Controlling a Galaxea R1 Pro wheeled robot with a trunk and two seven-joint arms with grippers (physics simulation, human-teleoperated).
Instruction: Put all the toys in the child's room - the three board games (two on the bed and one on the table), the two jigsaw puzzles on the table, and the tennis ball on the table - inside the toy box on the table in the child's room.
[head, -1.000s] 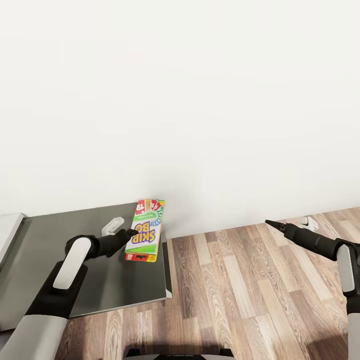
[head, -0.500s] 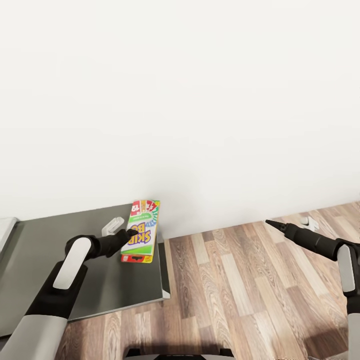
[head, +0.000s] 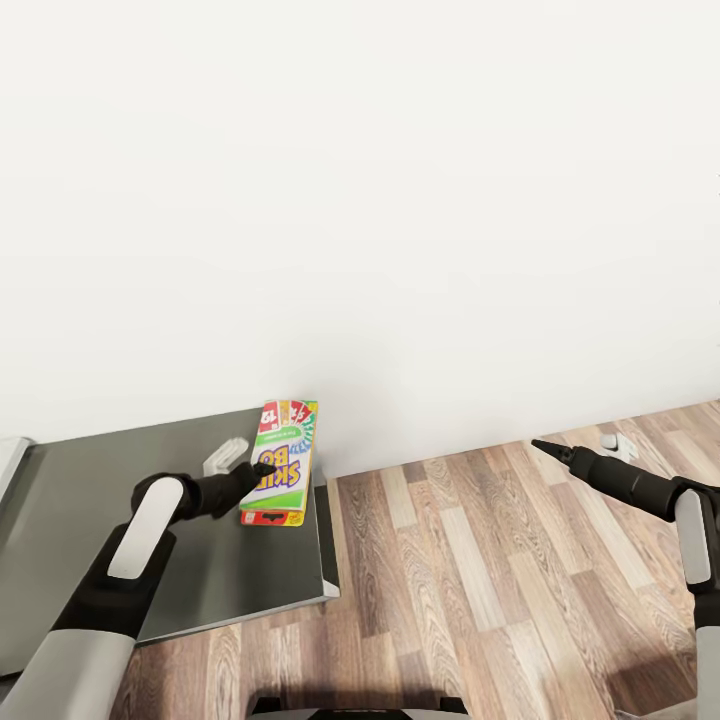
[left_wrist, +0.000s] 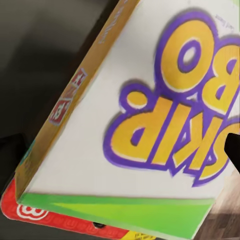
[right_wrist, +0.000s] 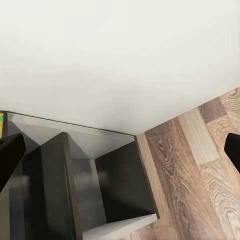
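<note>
While the left gripper (head: 262, 468) is open over the Skip-Bo board game (head: 280, 460), the box lies on the far right corner of the dark-grey section of the table (head: 120, 520), close to the white wall (head: 400, 200). In the left wrist view the box (left_wrist: 145, 115) fills the frame, its printed face turned to the camera and one fingertip (left_wrist: 234, 152) showing at the frame's 3 o'clock edge. A red-and-yellow edge peeks from under it; whether that is a second box or the underside I cannot tell.

From the head camera the box sits between 11 and 12 o'clock from the frame's bottom centre. The right gripper (head: 535, 444) hangs over the wooden floor (head: 480, 580) at about 2 o'clock; its fingers stand apart at the edges of its wrist view, holding nothing. A small white fitting (head: 614, 442) beyond it is part of the right arm.

The toy box cannot be identified here; a pale grey edge (head: 10, 455) at 9 o'clock may belong to the lighter desk top. The carry probably goes that way. To do it well, keep the box level, lift it clear of the table top, and move slowly, since an edge grip on a long flat box invites swinging and slipping.
</note>
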